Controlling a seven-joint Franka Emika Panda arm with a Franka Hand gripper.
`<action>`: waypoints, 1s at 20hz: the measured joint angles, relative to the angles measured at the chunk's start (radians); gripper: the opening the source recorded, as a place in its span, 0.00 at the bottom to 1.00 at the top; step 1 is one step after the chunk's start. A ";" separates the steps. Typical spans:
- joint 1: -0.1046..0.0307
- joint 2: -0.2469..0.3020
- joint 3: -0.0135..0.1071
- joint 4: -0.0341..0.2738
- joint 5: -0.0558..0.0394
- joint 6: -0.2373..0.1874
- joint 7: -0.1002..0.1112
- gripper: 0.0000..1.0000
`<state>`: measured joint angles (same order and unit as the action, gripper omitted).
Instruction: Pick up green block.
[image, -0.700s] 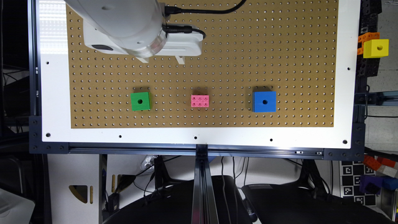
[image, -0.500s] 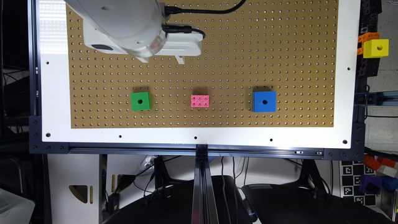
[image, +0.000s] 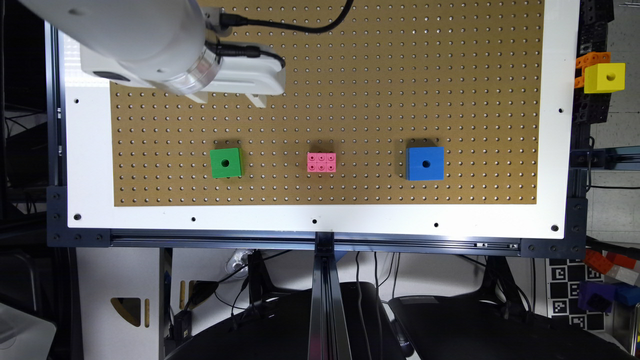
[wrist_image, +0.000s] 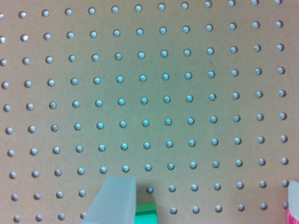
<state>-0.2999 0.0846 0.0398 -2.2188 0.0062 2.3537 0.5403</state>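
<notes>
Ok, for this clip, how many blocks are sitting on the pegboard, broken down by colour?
Green: 1, the green block
Pink: 1, the pink brick
Blue: 1, the blue cube
Total on the pegboard: 3
A yellow cube sits off the board at the exterior view's right, not counted.

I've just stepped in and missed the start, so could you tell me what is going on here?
A Franka arm is set to pick up the green block, which sits untouched on the pegboard, in a row with a pink brick and a blue cube. The gripper hangs above the board, apart from the block and holding nothing. A yellow cube sits off the board.
</notes>
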 joint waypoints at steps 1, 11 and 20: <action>-0.001 0.017 0.000 0.019 -0.0001 0.000 0.000 1.00; -0.028 0.117 0.000 0.133 -0.0073 -0.002 -0.016 1.00; -0.047 0.123 0.000 0.148 -0.0129 -0.002 -0.031 1.00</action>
<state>-0.3466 0.2079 0.0394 -2.0704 -0.0067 2.3522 0.5094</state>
